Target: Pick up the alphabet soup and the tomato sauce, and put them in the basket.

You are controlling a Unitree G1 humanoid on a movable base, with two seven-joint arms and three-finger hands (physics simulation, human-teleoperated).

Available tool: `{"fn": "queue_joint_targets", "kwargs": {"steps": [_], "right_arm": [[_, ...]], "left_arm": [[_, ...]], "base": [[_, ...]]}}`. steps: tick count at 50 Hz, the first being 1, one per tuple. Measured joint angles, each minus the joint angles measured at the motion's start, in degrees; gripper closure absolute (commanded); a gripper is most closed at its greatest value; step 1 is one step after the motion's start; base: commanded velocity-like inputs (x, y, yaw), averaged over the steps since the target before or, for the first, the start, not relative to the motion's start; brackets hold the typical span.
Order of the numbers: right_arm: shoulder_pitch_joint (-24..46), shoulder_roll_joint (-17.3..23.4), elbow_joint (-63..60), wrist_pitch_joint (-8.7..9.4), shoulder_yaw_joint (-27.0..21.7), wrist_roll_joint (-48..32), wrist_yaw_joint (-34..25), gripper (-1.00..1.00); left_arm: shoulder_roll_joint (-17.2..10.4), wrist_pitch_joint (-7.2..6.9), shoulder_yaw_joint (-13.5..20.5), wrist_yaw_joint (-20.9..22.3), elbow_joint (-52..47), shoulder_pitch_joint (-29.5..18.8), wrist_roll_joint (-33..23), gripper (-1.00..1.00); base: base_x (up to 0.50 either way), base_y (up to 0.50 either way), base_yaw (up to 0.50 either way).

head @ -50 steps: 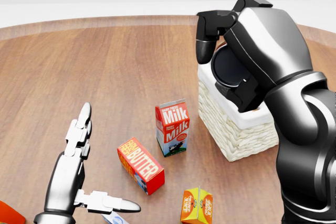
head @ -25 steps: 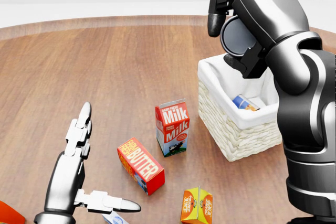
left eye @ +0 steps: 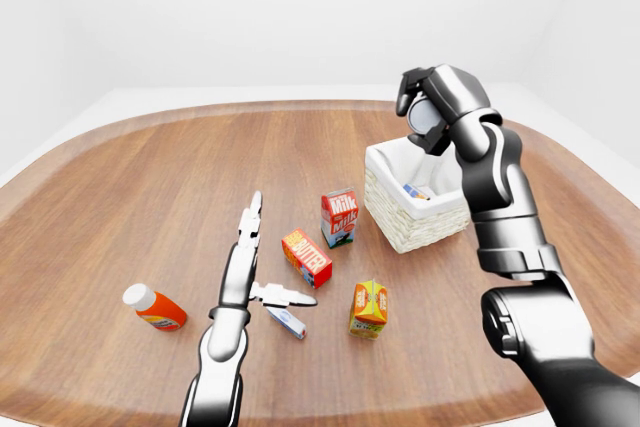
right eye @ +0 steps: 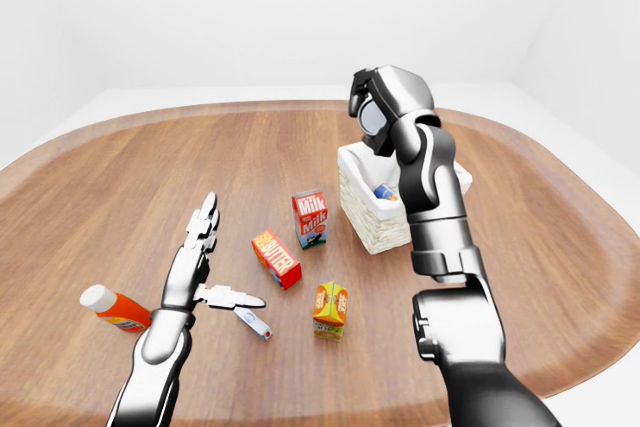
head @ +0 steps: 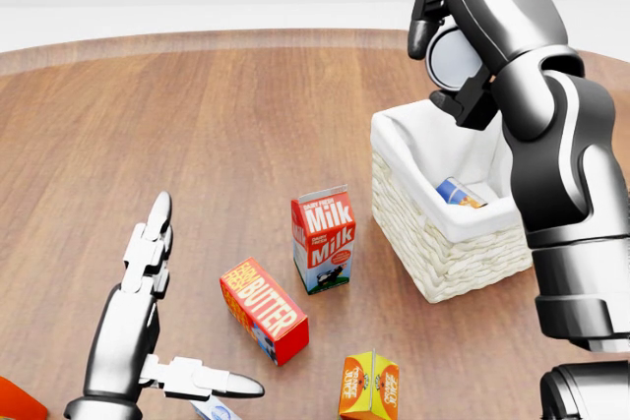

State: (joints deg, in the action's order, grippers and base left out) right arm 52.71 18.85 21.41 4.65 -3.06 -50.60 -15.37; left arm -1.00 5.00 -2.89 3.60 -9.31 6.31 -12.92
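Your right hand (head: 455,41) has risen and pulled toward the upper right of the head view since a second ago, and the basket (head: 445,253), which it covered earlier still, shows its white lining and what lies inside. One can (head: 459,193) with a blue and orange label lies on its side in the basket, against the front-left wall; you cannot read the label, so which of the two cans it is cannot be told. The right hand's fingers curl around a pale round disc in the palm; whether that is part of the hand or a second can, the pictures do not settle. Your left hand (head: 148,327) has not moved: it hovers low at the left of the head view, fingers straight and spread, thumb pointing right, holding nothing. Just right of it on the wooden table (head: 197,115) lies the butter box (head: 263,310), flat, with the milk carton (head: 323,239) upright between it and the basket. An orange juice carton (head: 369,387) stands at the bottom edge. In the left-eye view an orange bottle with a white cap (left eye: 155,308) lies well left of the left arm, and a small white-and-blue item (left eye: 287,322) lies under the thumb.
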Motion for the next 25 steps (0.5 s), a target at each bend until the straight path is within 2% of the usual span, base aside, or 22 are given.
{"fn": "queue_joint_targets", "kwargs": {"steps": [10, 25], "right_arm": [[4.4, 0.8, 14.7, -2.5, 0.8, 1.1, 6.9, 1.0], [9.9, 1.5, 29.7, -5.76, 2.2, 1.1, 13.1, 1.0]], "left_arm": [[0.0, 0.0, 0.0, 0.1, 0.0, 0.0, 0.0, -1.0], [0.0, 0.0, -0.1, 0.2, -0.1, 0.0, 0.0, -1.0]], "base": [[0.0, 0.0, 0.0], [0.0, 0.0, 0.0]]}}
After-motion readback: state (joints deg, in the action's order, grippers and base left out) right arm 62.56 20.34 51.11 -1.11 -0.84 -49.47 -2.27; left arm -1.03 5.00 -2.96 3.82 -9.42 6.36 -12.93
